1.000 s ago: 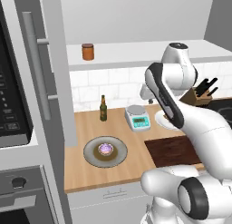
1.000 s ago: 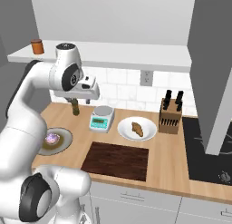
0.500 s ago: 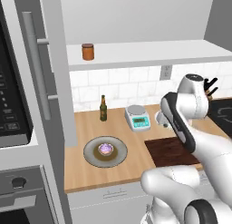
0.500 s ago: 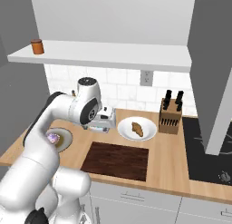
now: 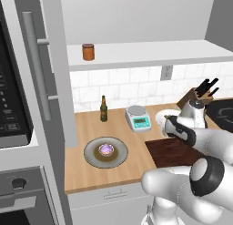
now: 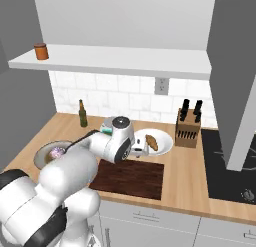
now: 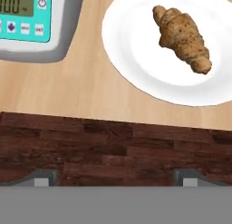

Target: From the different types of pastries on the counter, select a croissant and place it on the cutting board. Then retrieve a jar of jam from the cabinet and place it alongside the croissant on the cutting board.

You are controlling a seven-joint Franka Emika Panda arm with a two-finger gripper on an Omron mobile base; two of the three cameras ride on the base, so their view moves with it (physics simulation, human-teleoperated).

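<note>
Arm down low over the board, jaws spread, nothing picked up yet.

In the hand view the gripper [image 7: 113,177] sits at the bottom edge, fingers wide apart and empty, over the cutting board [image 7: 113,148]; 1 second ago the arm stood tall, so it has swung down toward the white plate [image 7: 136,51]. Beyond the board, upper right, lies the croissant [image 7: 182,38]. Probably reaching comes next. Far off, upper left in the right base view, the jar of jam [image 6: 41,51] waits on the shelf.
</note>
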